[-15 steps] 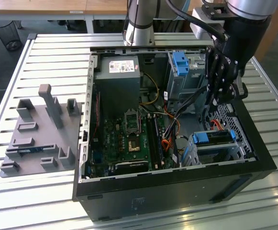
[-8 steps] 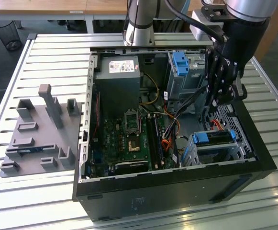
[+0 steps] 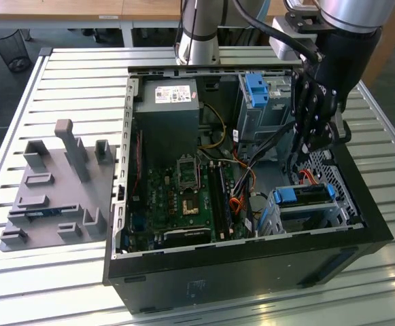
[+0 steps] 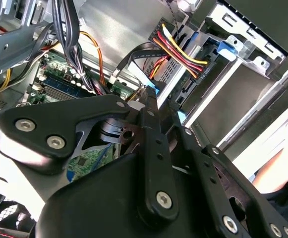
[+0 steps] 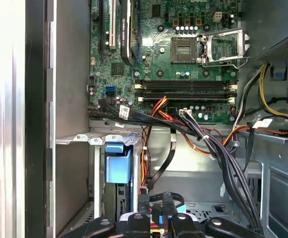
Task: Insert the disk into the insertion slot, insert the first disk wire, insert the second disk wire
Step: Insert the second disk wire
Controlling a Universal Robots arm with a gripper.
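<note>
The disk [image 3: 304, 195], in its blue carrier, lies inside the insertion slot [image 3: 319, 216], the low grey cage at the open case's near corner on the exterior view's right. Its blue end also shows in the first wrist view [image 5: 118, 162]. A red, yellow and black wire bundle [image 4: 181, 54] runs to the disk's end. My gripper [image 3: 304, 153] hangs just beside the cage, shut on the blue plug [image 4: 151, 90] of a flat black disk wire [image 4: 139, 52]. In the first wrist view my gripper [image 5: 156, 219] holds that plug beside the cage.
The motherboard [image 3: 183, 197] covers part of the case floor, with the power supply [image 3: 166, 112] behind it. A taller cage with a blue bracket [image 3: 255, 88] stands at the back. Loose cables [image 5: 218, 148] cross beside the slot. A grey fixture plate [image 3: 54, 190] lies on the exterior view's left.
</note>
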